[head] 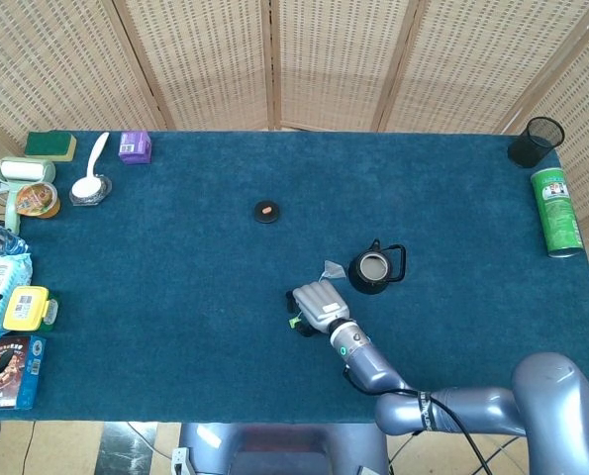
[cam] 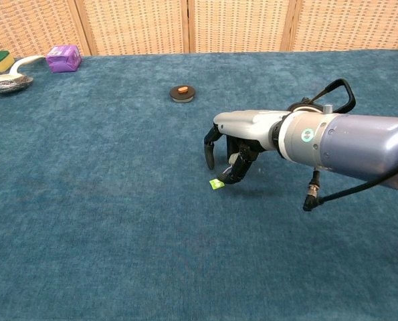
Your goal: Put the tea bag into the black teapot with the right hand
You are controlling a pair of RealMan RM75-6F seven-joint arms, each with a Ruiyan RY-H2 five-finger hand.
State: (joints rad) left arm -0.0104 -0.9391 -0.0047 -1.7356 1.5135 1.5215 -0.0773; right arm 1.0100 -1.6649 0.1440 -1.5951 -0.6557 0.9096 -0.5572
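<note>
Right hand [cam: 229, 150]: low over the cloth, palm down, fingers [cam: 209, 148] curled toward the surface. The thumb is beside the green tag [cam: 216, 184], with a gap between it and the finger; whether the hand actually holds its string cannot be told from either view. Left hand: partly seen, its black fingers at the far left edge of the head view.

One tea bag [head: 332, 269]: it lies on the cloth just beyond the hand and just left of the teapot [head: 373, 268], outside it. Its tag lies at the fingertips, on the cloth.

One teapot, black, upright, lid off, handle to the right. Its open mouth shows a pale interior; contents cannot be made out.

One small black lid [head: 266, 211] with an orange knob sits well apart, further up the table [head: 195, 287].

Far right edge: one black mesh cup [head: 537, 142] and one green can [head: 556, 211] lying on its side beside it.

Far left edge: one green sponge [head: 50, 144], one purple box [head: 135, 146], one white spoon [head: 91, 169] resting on a small dish, then a cluster of packets and cartons too crowded to count.

Nothing stands between the hand and the teapot except the tea bag itself.
</note>
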